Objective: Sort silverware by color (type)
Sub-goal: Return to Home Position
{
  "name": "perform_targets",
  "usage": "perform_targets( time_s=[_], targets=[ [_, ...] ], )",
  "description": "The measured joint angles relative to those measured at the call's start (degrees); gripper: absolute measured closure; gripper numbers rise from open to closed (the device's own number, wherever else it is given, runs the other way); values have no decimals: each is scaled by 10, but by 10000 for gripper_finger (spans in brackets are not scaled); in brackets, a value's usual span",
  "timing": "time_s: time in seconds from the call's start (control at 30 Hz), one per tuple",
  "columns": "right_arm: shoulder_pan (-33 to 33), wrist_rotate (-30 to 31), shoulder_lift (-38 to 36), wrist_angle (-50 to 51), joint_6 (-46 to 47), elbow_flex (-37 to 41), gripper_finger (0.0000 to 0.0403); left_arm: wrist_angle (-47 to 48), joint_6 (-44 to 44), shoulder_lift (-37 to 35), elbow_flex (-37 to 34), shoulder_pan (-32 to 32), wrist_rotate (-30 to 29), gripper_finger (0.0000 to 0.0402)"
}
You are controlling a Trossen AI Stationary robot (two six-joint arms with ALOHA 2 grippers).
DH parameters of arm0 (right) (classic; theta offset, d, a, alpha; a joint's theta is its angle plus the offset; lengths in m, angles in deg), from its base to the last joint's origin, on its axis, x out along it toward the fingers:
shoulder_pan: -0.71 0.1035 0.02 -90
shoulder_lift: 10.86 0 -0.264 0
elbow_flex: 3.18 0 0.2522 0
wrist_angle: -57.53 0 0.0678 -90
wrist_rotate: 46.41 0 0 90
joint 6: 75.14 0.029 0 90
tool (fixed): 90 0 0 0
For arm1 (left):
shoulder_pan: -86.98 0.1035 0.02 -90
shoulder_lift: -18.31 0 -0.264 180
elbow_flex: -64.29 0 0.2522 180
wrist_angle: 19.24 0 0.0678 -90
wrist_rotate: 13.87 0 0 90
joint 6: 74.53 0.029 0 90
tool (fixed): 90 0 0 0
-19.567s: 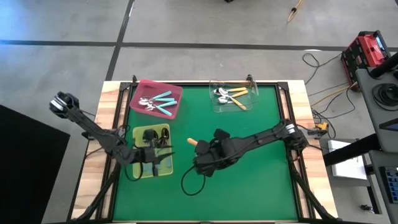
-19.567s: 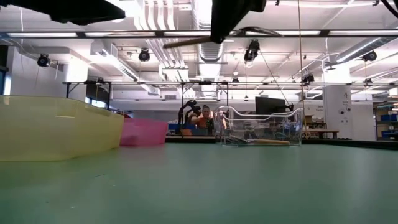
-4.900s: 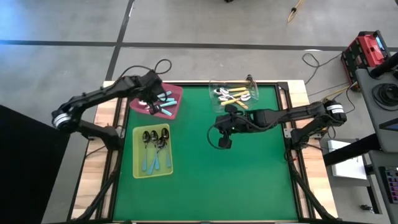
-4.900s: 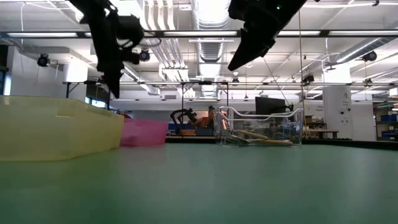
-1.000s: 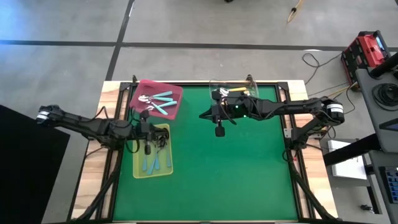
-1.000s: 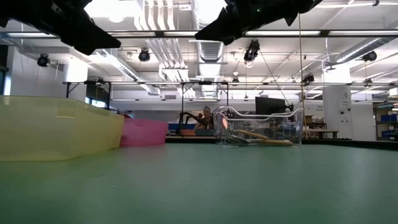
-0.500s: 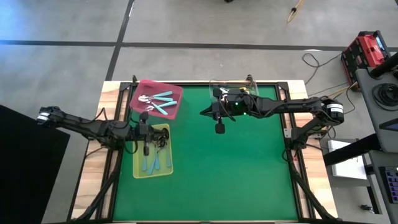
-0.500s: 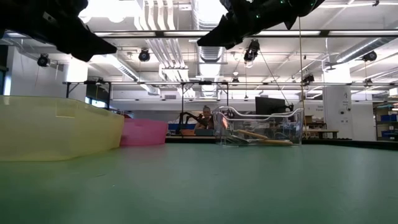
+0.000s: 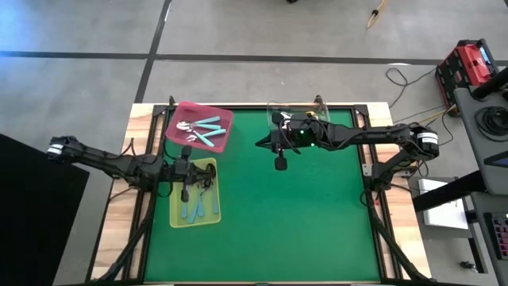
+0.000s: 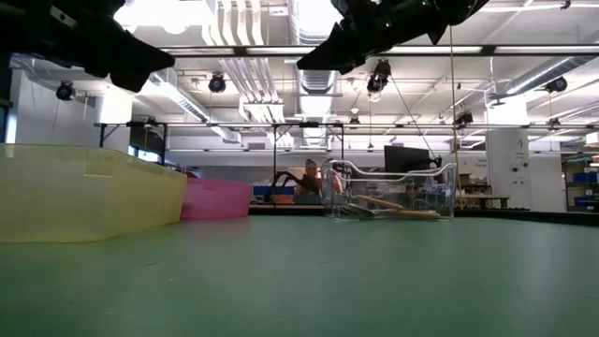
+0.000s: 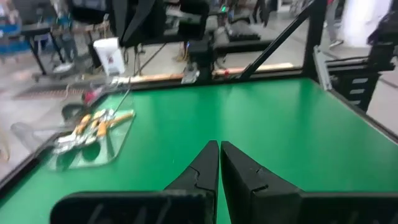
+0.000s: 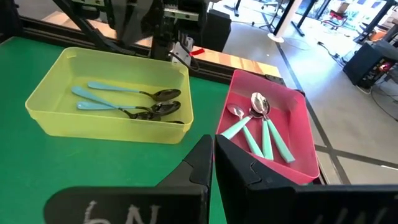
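Observation:
Teal-green spoons (image 12: 264, 135) lie in the pink tray (image 9: 224, 137) at the far left. Orange-handled spoons (image 11: 99, 121) lie in the clear tray (image 9: 317, 131) at the far middle. Light-blue spoons (image 12: 115, 90) lie in the yellow-green tray (image 9: 176, 214) at the left. My left gripper (image 9: 195, 171) hovers shut over the yellow-green tray's far end and holds nothing. My right gripper (image 9: 259, 144) hangs shut and empty above the mat, between the clear tray and the pink one.
The green mat (image 9: 302, 214) is bare across its middle, right and near parts. A black frame and wooden strips (image 9: 381, 119) border it. Cables and equipment lie on the floor beyond the right side.
My left gripper has sunk a little over the yellow-green tray and tipped its fingers up nearer to level, and has shut. The trays lie as before, but my right gripper no longer holds an orange-handled spoon.

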Motion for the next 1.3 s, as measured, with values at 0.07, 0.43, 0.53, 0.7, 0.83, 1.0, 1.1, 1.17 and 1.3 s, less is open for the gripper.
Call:
perform_targets(
  time_s=[0.07, 0.43, 0.53, 0.7, 0.83, 1.0, 1.1, 1.17, 1.3],
  targets=[
    [0, 0, 0, 0, 0, 0, 394, -35, 11, 0, -15, 1, 10, 401],
    [-2, -18, -1, 16, -1, 0, 394, -40, 19, -15, -35, 27, 14, 401],
    [-2, -18, -4, 36, 9, 0, 394, -30, 21, -28, -36, 29, 15, 401],
    [-2, -34, -5, 47, 26, 4, 394, -25, 30, -62, -36, 30, 18, 401],
    [0, -48, -21, 32, 47, 27, 394, 13, 26, -95, -36, 30, 35, 401],
    [0, -49, -81, -5, 71, 92, 394, 35, 31, -134, -40, 30, 35, 401],
    [0, -49, -127, -7, 74, 131, 394, 37, 35, -152, -45, 30, 43, 401],
    [0, -49, -160, -15, 85, 161, 394, 38, 33, -163, -47, 30, 50, 401],
    [0, -49, -225, -39, 96, 222, 394, 36, 13, -176, -51, 30, 59, 401]
  ],
)
